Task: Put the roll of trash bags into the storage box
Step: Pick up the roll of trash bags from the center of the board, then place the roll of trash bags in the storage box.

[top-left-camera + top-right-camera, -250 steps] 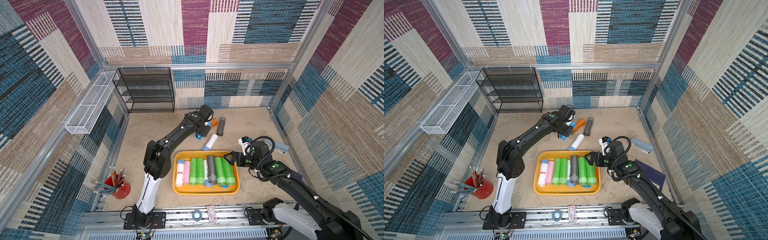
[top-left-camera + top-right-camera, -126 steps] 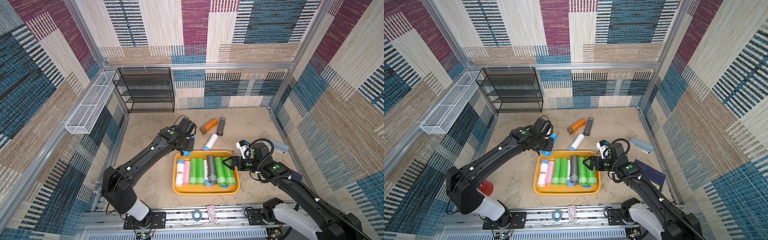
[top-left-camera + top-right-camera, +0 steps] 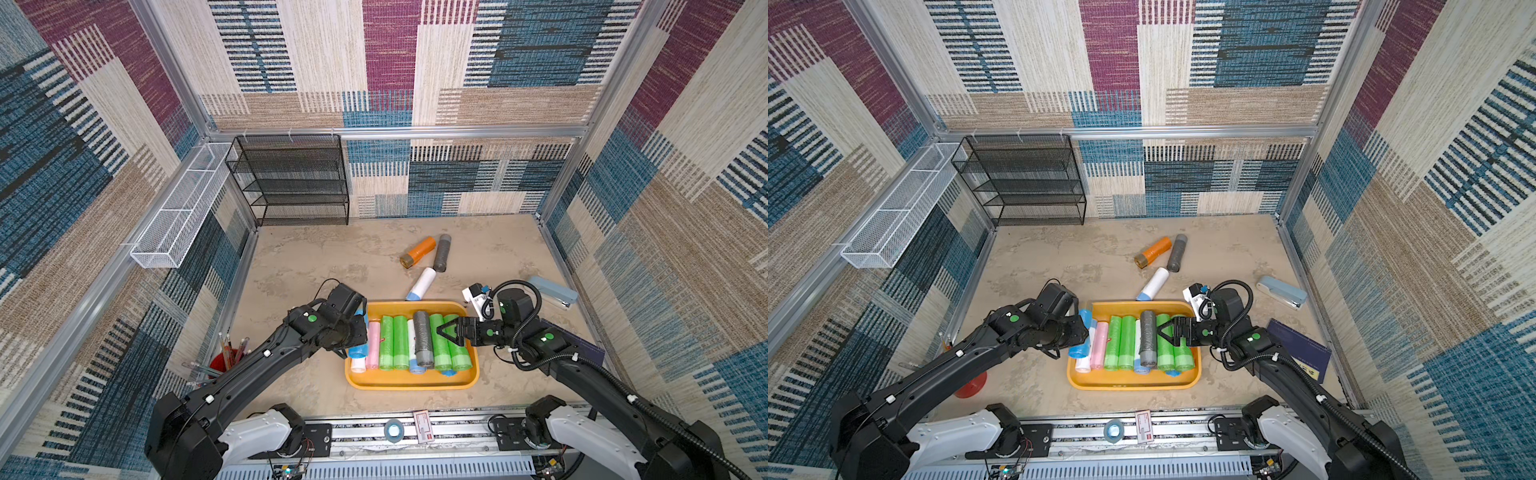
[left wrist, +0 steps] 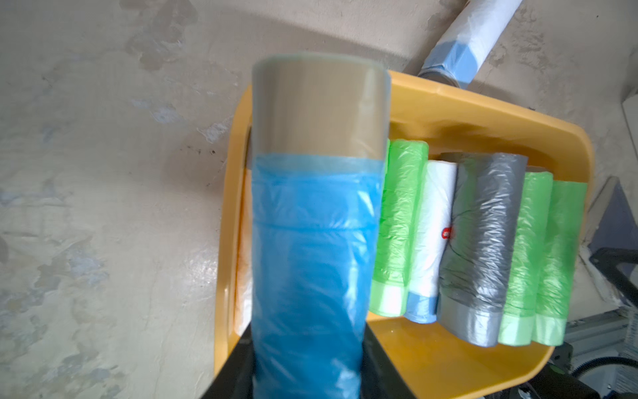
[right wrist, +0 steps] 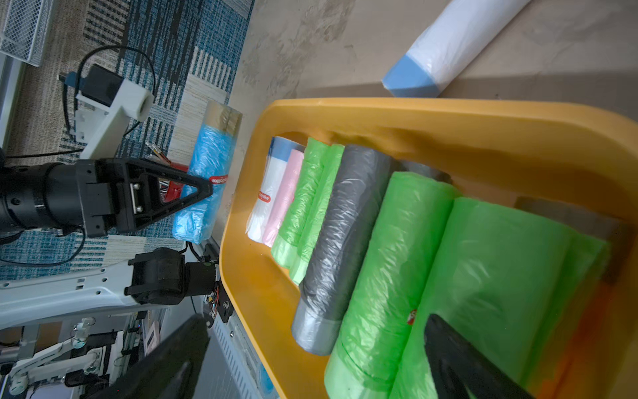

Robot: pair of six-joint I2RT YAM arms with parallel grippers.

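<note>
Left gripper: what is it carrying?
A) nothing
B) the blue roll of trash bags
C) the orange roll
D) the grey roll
B: the left gripper is clamped on the blue roll of trash bags, above the left end of the yellow storage box.

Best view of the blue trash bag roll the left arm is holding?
Left wrist: the blue roll fills the frame, brown core end visible. Right wrist shows it side-on but smaller. Both top views: partly hidden by the left arm.

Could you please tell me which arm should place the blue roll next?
Left: the left gripper holds the blue roll above the storage box; the right gripper is open and empty.
</note>
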